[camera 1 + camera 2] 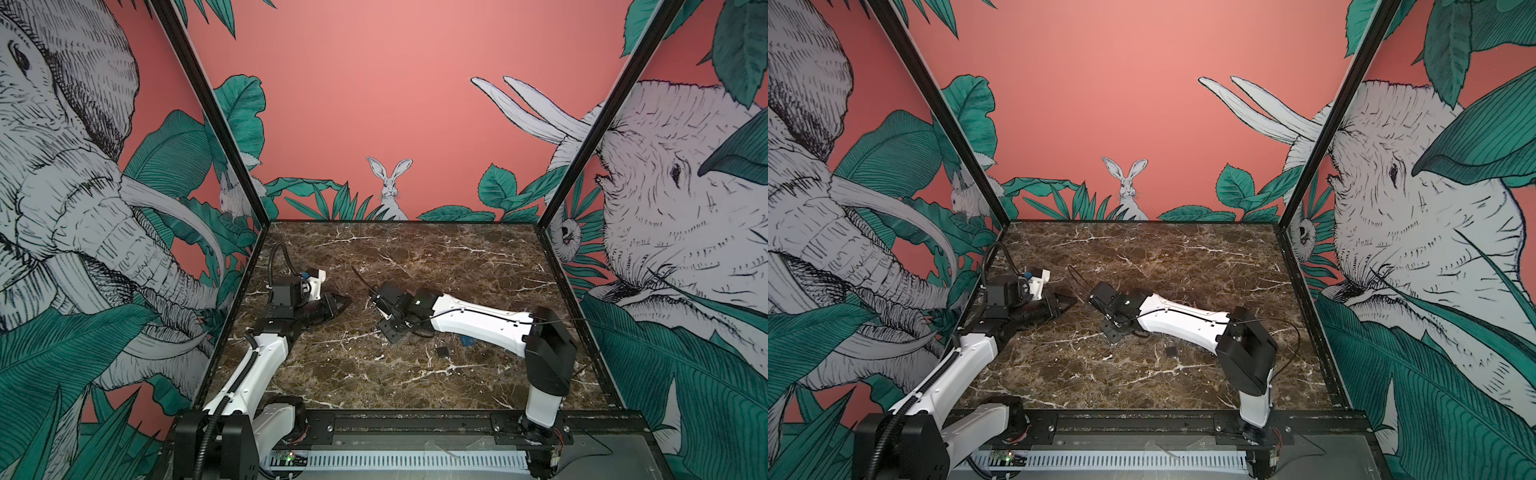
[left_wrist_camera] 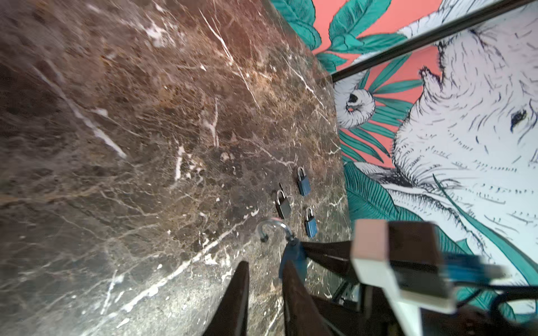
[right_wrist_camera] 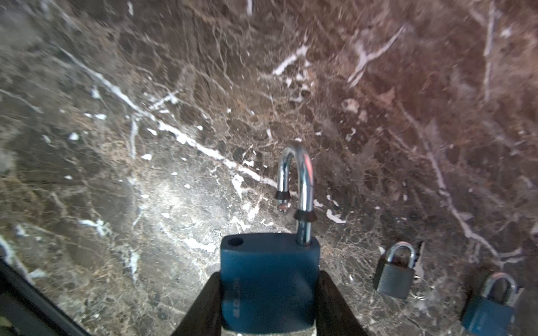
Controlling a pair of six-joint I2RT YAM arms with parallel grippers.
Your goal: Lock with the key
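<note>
my right gripper [image 3: 269,277] is clamped on the blue padlock [image 3: 267,259] mid-table, its shackle [image 3: 302,180] sprung open. my left gripper [image 2: 265,270] is narrowly parted and looks empty. i'd swing the free leg over its hole before pressing.

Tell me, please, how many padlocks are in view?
4: one open blue padlock in the right end effector; one grey padlock and two shut blue padlocks lying on the table. More may hide under the right arm.

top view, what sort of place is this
Probably a robot test cell: a marble-look tabletop boxed in by jungle-mural walls, with two robot arms mounted at its front edge.
</note>
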